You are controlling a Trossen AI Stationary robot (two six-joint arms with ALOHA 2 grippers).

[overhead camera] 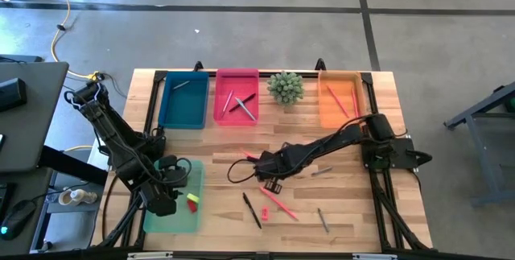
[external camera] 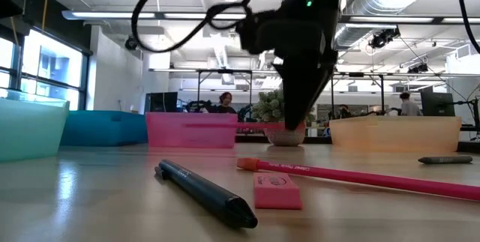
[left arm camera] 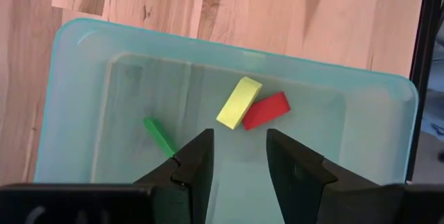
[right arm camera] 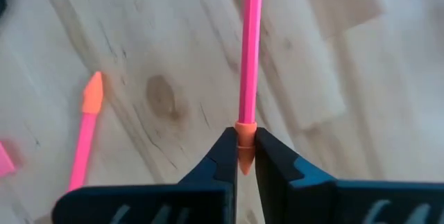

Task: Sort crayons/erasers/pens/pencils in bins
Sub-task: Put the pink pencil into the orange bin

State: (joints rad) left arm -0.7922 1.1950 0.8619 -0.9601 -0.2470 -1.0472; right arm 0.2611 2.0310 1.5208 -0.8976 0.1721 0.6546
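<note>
The bins ring the right gripper point(right arm camera: 241, 156) on the table: the large pale-green bin point(overhead camera: 190, 212) sits off to its side under the left arm, while the teal-blue bin point(overhead camera: 182, 107), pink bin point(overhead camera: 235, 113) and orange bin point(overhead camera: 338, 113) line the far edge beyond it, the small plant point(overhead camera: 285, 87) between pink and orange.

And the right gripper has its fingers pressed together on a pink pencil point(right arm camera: 250, 50), pinching it right at the orange tip, the long shaft running straight out ahead of the fingers. That looks a light, stiff stick, smooth and likely slippery; held by its very end it could swing or twist, so a hold nearer the middle would steady it.

Just beside the gripper a second pink pencil point(right arm camera: 85, 135) lies flat on the wood. Near it rest a black pen point(external camera: 204, 192) and a pink eraser point(external camera: 277, 190), short, blocky, probably rubbery and easy to pinch across its narrow sides.

Over at the pale-green bin, the left gripper point(left arm camera: 239, 156) hovers with fingers spread and empty. Straight ahead of its tips lie the yellow eraser point(left arm camera: 238, 102) touching the red eraser point(left arm camera: 266, 110), the green eraser point(left arm camera: 159, 136) apart beside one finger.
</note>
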